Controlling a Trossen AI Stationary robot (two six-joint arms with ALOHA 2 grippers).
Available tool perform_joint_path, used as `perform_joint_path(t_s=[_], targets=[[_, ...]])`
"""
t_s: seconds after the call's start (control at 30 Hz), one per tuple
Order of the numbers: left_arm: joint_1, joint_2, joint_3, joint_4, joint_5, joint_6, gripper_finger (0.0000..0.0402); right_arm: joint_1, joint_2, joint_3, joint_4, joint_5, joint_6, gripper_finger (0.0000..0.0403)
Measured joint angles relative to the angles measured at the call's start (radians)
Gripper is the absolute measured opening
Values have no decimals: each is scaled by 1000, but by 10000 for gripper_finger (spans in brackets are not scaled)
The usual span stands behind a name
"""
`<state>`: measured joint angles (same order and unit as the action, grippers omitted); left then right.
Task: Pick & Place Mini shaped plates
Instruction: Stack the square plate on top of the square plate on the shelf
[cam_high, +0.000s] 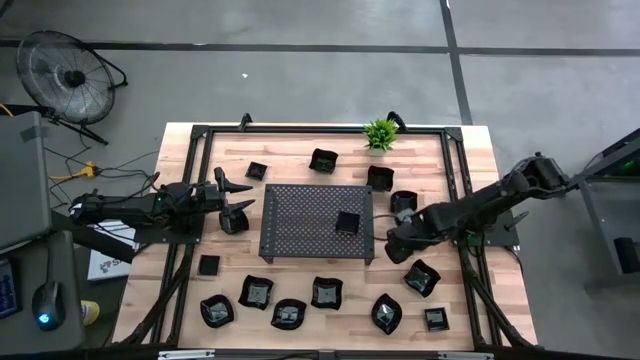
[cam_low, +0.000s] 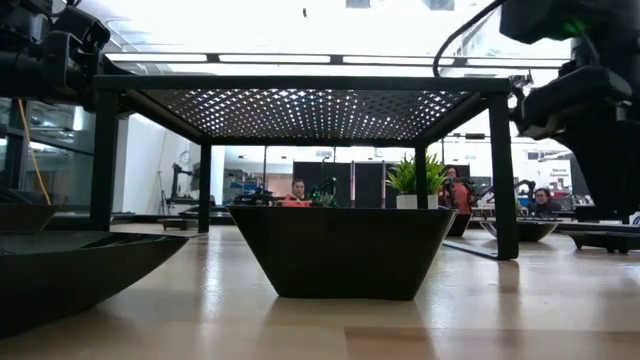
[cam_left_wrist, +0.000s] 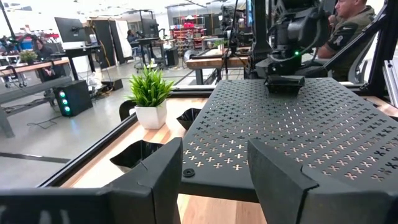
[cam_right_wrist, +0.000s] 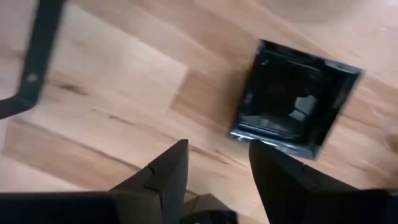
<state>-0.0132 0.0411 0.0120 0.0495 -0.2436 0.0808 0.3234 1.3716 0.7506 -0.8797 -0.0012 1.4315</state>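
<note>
Plates of glossy black lie scattered over the wooden worktop, one already on the perforated tray; they look light, rigid, slippery and probably chippable, best pinched across a rim. Right claw, parted and empty, hovers beside a square plate; left claw waits open facing the tray. No legible writing.

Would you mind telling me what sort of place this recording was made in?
Most likely a robotics lab or workshop: the wooden table has two arms over it, on a concrete floor, with workbenches and seated people behind.
</note>
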Motion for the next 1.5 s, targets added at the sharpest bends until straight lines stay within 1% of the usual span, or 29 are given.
perform_joint_path(t_s=[0.13, 0.27, 0.37, 0.47, 0.67, 0.73, 0.8, 0.93, 1.07, 1.23, 1.5], targets=[[0, 0, 0, 0, 0, 0, 176, 16, 1, 0, -16, 11, 98, 165], [0, 0, 0, 0, 0, 0, 176, 41, 1, 0, -35, 18, 261, 165], [0, 0, 0, 0, 0, 0, 176, 54, 1, 0, -97, 14, 350, 165], [0, 0, 0, 0, 0, 0, 176, 56, 1, 0, -183, 4, 396, 165], [0, 0, 0, 0, 0, 0, 176, 19, -12, -1, -269, -15, 383, 165], [0, 0, 0, 0, 0, 0, 176, 0, -18, -23, -269, -37, 366, 165], [0, 0, 0, 0, 0, 0, 176, -23, -34, -64, -212, -61, 347, 165], [0, 0, 0, 0, 0, 0, 176, -62, -93, -142, -94, -57, 342, 165], [0, 0, 0, 0, 0, 0, 176, -85, -143, -182, -72, -39, 334, 165], [0, 0, 0, 0, 0, 0, 176, -110, -183, -224, -57, -37, 280, 165], [0, 0, 0, 0, 0, 0, 176, -175, -188, -274, 38, -39, 181, 165]])
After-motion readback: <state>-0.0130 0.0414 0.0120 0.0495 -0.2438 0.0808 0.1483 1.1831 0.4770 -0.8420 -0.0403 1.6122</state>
